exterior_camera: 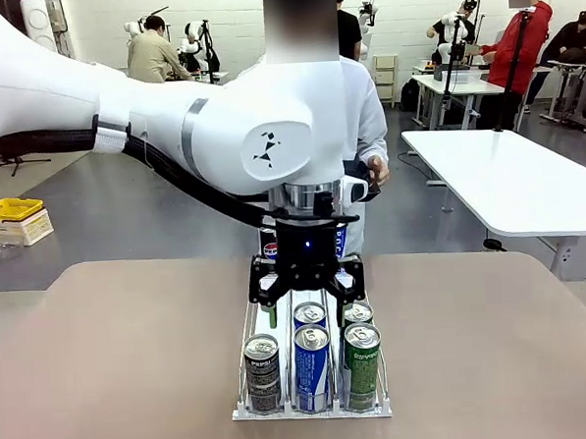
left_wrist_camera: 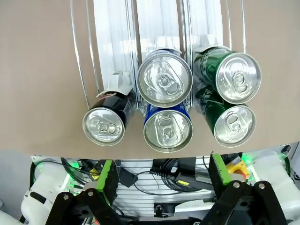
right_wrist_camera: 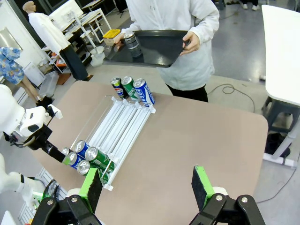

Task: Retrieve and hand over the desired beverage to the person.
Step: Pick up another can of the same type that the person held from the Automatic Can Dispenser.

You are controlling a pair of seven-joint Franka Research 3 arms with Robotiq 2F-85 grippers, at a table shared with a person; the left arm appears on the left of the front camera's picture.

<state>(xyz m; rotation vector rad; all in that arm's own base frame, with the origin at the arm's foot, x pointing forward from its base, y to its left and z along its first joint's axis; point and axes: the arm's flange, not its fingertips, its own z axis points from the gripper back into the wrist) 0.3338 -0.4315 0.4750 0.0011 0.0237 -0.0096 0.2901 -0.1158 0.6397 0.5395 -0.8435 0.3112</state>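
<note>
A white wire rack (exterior_camera: 243,342) on the table holds beverage cans in three lanes. At its near end stand a black Pepsi can (exterior_camera: 263,373), two blue cans (exterior_camera: 312,364) and two green cans (exterior_camera: 361,359). My left gripper (exterior_camera: 307,290) hangs open just above these cans. In the left wrist view the blue can (left_wrist_camera: 165,78) lies ahead between the green-padded fingers (left_wrist_camera: 107,175). Across the table the person (right_wrist_camera: 176,18) in a white jacket holds a black tray (right_wrist_camera: 157,49) with one can (right_wrist_camera: 131,41) on it. My right gripper (right_wrist_camera: 146,187) is open above bare table.
Three more cans (right_wrist_camera: 130,87) stand at the rack's far end, near the person. A white table (exterior_camera: 512,178) stands to the right behind, and a yellow bin (exterior_camera: 10,210) on a white box at the left. Bare tabletop (exterior_camera: 114,367) flanks the rack.
</note>
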